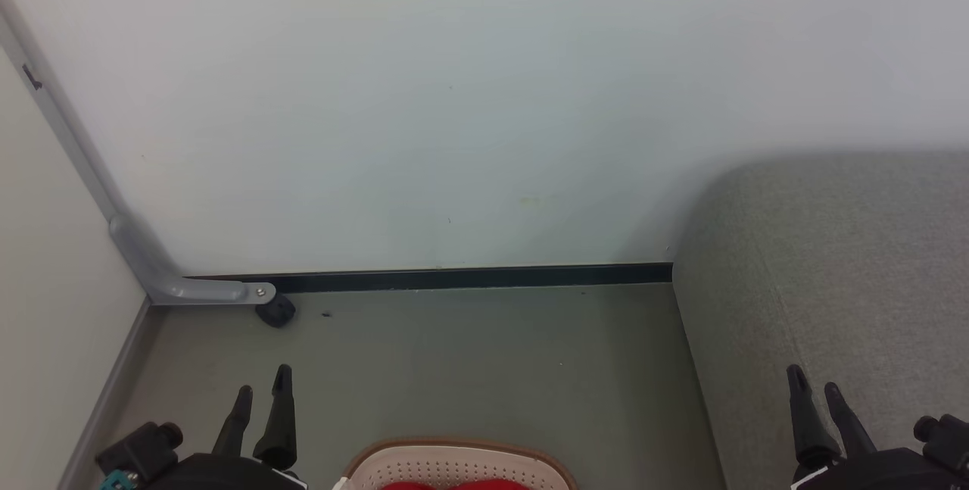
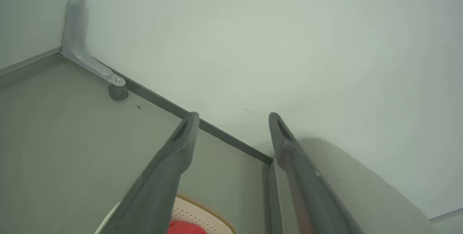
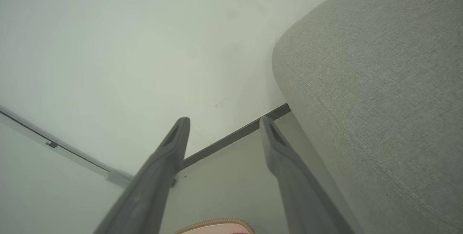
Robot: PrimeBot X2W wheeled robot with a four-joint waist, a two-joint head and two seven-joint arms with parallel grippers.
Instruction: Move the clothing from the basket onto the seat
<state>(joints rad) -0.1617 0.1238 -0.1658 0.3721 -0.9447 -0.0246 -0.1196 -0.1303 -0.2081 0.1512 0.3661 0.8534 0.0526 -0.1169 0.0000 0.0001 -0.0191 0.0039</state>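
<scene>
The cream perforated basket (image 1: pixel 454 463) with a brown rim peeks in at the bottom middle of the head view, with red clothing (image 1: pixel 454 485) inside it. The grey woven seat (image 1: pixel 833 285) fills the right side. My left gripper (image 1: pixel 263 391) stands open at the lower left, left of the basket, holding nothing. My right gripper (image 1: pixel 814 388) stands open at the lower right, over the seat's front part. In the left wrist view the basket (image 2: pixel 197 214) and a bit of red clothing (image 2: pixel 184 226) show between my open fingers. The right wrist view shows the seat (image 3: pixel 379 82) and the basket's rim (image 3: pixel 213 223).
A white wall (image 1: pixel 454 96) runs behind, with a dark baseboard (image 1: pixel 454 278). A grey metal bracket (image 1: pixel 189 289) with a small black caster (image 1: pixel 276 312) sits in the left corner. Grey floor (image 1: pixel 454 354) lies between the wall, the basket and the seat.
</scene>
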